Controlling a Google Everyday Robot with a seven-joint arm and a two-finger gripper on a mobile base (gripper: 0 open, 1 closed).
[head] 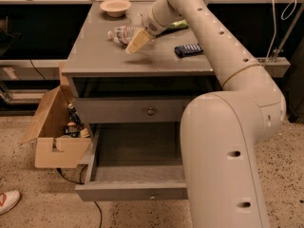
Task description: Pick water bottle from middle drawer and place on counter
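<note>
Gripper (pixel 134 42): you have it low over the front half of the worktop (pixel 109 61), with the arm reaching in from the right.
Jaws: fully open.
Water bottle (pixel 121 33): lies nearly on its side over the worktop, right against the gripper's left side.
Middle drawer (pixel 133 192): pulled out, below a closed drawer front (pixel 118 110).
Bowl (pixel 116 6): at the worktop's back-left corner.
Remote (pixel 188 49): just right of the gripper.
Cardboard box (pixel 52 146): on the floor, left of the drawer.

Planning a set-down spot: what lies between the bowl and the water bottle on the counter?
Camera view: only bare counter. The gripper is at the water bottle, opposite the bowl.
</note>
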